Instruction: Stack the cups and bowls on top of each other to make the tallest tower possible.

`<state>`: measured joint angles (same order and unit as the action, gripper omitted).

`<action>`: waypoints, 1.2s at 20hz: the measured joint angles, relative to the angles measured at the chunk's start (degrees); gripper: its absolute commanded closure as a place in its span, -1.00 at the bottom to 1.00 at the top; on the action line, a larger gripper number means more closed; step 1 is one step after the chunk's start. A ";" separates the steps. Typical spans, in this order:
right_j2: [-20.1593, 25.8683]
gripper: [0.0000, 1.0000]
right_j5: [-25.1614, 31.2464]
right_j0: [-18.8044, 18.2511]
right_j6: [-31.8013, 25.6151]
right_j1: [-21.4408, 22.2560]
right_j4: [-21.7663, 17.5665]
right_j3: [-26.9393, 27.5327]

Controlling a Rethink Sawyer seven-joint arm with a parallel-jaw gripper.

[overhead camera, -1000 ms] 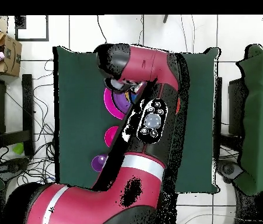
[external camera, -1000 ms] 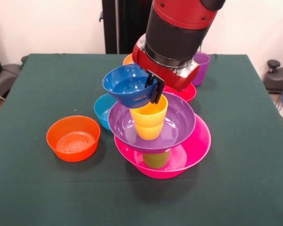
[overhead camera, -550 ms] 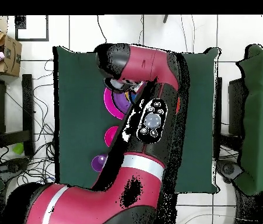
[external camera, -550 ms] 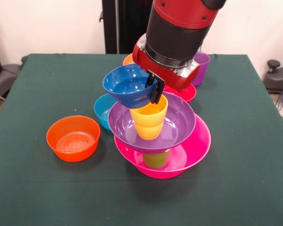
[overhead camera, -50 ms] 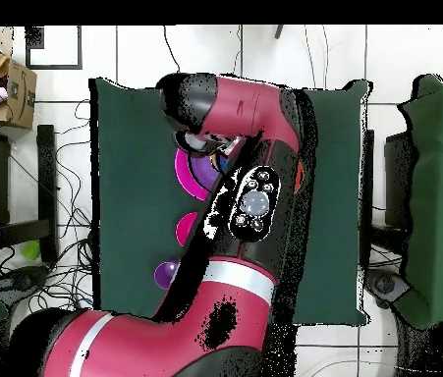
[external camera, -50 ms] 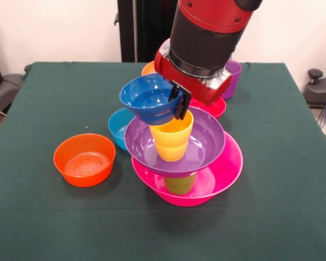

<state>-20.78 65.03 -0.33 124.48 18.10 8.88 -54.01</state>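
The tower in the front view has a big pink bowl (external camera, -50 ms: 224,167) as its base. A lime green cup (external camera, -50 ms: 180,184) stands in it, a big purple bowl (external camera, -50 ms: 207,142) rests on that, and a yellow cup (external camera, -50 ms: 172,136) stands in the purple bowl. My gripper (external camera, -50 ms: 180,104) is shut on the right rim of a dark blue bowl (external camera, -50 ms: 146,101). The bowl hangs tilted, just above and left of the yellow cup's rim. From overhead the arm hides the stack, leaving only slivers of the pink bowl (overhead camera, -50 ms: 186,167) and purple bowl (overhead camera, -50 ms: 203,171).
A big orange bowl (external camera, -50 ms: 84,159) sits at the front left and a light blue bowl (external camera, -50 ms: 118,126) lies behind the tower's left side. Behind the arm are a red bowl (external camera, -50 ms: 213,107), a purple cup (external camera, -50 ms: 232,75) and a small orange bowl (external camera, -50 ms: 148,68).
The gripper and the dark blue bowl have barely moved in the front view. The tower and the loose bowls have not moved.
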 measured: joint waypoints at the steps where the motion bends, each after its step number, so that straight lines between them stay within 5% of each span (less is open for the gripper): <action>1: 0.00 1.00 0.00 0.10 0.00 0.02 0.00 0.00; 24: 0.01 1.00 0.00 1.73 0.00 0.29 0.00 -0.01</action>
<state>-20.78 65.03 1.41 124.48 18.39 8.88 -54.02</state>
